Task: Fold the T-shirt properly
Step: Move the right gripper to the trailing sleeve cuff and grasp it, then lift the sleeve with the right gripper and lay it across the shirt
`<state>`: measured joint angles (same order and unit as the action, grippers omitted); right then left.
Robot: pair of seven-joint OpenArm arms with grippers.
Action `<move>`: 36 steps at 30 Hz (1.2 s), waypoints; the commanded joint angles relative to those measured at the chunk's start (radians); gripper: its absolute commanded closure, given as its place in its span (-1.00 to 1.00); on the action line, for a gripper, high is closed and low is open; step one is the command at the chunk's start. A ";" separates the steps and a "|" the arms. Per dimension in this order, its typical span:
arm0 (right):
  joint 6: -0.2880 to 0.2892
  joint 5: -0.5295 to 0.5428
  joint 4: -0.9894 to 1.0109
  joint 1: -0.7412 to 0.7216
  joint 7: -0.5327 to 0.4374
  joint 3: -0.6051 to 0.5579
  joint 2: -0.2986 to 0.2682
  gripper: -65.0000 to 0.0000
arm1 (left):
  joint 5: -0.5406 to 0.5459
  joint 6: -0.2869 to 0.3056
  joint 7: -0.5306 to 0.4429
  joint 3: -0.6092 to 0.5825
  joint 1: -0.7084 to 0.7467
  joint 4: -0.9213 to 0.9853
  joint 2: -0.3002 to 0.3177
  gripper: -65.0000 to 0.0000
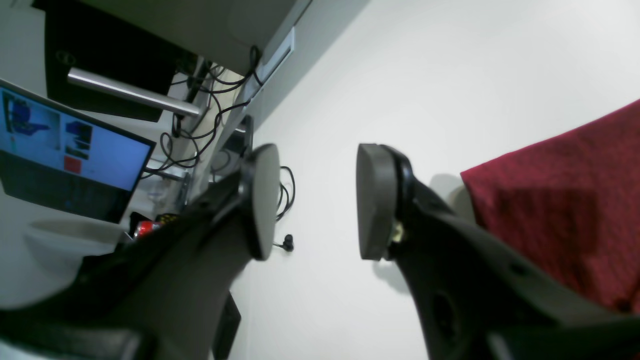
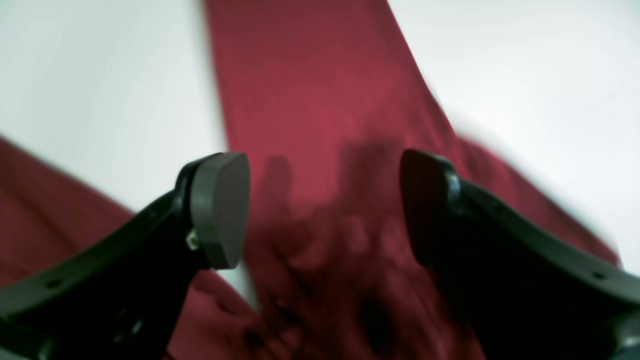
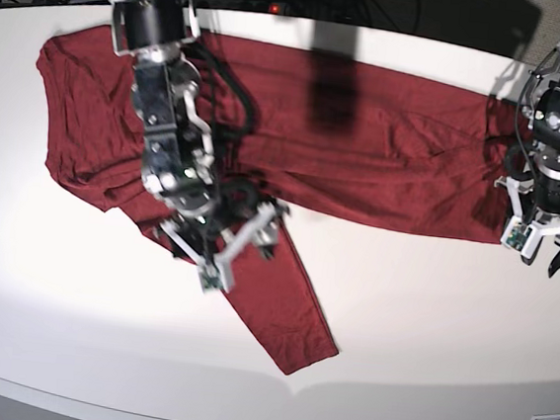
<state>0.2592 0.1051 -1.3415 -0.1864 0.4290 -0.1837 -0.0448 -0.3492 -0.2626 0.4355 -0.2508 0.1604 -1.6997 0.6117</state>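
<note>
Base view: bright, even overhead light; a dark shadow falls on the T-shirt at 12 o'clock, and the table glares white. Right wrist view is motion-blurred throughout — fabric and edges smeared. Left wrist view is sharper, with soft shadows.

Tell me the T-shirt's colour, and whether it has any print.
The T-shirt is plain dark red with no visible print, seen best in the base view.

T-shirt – soft cloth, fingers seemingly matt
</note>
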 commanded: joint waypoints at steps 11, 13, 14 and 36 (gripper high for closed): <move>-0.106 -0.226 0.623 -0.388 -0.206 0.001 0.108 -0.41 | -0.016 -0.023 0.003 0.008 -0.011 -0.015 0.015 0.23; -0.109 -0.224 0.658 -0.441 -0.205 0.001 0.108 -0.41 | -0.016 -0.023 0.002 0.008 -0.011 -0.015 0.014 0.23; -0.109 -0.214 0.657 -0.459 -0.205 0.001 0.109 -0.41 | -0.016 -0.023 0.003 0.008 -0.011 -0.015 0.015 0.23; -0.135 -0.233 0.871 -0.465 -0.273 0.001 0.134 -0.41 | -0.016 -0.023 0.017 0.008 -0.011 -0.015 0.015 0.23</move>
<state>0.1238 -0.1253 -0.4644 -0.6289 0.1562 -0.1829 0.0807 -0.3470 -0.2634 0.4698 -0.2504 0.1608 -1.6997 0.6117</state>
